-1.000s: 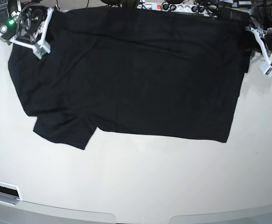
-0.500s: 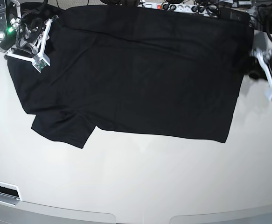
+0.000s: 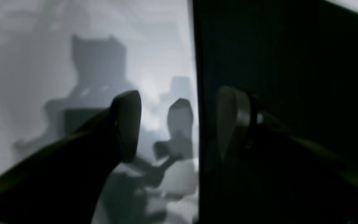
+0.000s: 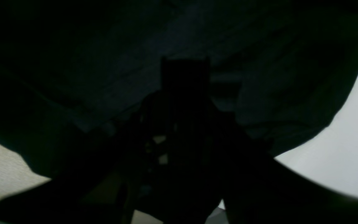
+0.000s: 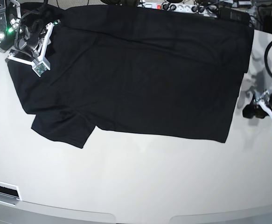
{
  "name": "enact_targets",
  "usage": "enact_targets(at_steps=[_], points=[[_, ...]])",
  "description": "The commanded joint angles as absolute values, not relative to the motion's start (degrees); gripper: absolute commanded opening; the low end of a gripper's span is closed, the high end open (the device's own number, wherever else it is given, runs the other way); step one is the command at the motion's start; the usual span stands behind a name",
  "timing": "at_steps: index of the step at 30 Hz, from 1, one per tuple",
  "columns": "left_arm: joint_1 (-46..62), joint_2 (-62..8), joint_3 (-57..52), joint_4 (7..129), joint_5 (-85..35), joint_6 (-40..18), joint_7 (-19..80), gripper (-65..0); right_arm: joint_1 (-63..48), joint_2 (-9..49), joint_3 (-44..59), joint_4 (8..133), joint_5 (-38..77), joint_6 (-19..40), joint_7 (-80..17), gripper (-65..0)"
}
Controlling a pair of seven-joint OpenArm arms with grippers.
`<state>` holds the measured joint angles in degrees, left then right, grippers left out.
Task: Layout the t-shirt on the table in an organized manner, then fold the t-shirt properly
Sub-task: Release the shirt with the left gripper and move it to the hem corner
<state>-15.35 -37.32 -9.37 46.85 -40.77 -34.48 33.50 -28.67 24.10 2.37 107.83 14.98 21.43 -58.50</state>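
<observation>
White table (image 5: 140,182) under black t-shirt (image 5: 140,74)

This looks like a robotics lab or test bench rather than a home. A broad, glossy white tabletop (image 5: 140,182) with rounded edges fills nearly the whole base view. Along its far edge lies a white power strip (image 5: 173,6) with a red switch, amid a tangle of black cables (image 5: 205,7). White-framed robot arms stand at both far corners, the one on the view's left showing a lit green lamp (image 5: 10,32).
</observation>
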Motion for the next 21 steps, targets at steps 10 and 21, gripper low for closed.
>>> enact_targets(at_steps=[10, 21], points=[[-25.9, -28.2, -8.5, 24.7, -30.7, -33.8, 13.6, -26.0, -28.6, 24.8, 2.7, 108.8, 15.2, 20.9, -57.6, -48.2], [-27.4, -21.3, -8.5, 24.7, -29.3, -36.3, 13.5, -26.0, -28.6, 24.8, 2.7, 108.8, 15.2, 20.3, -57.6, -48.2]])
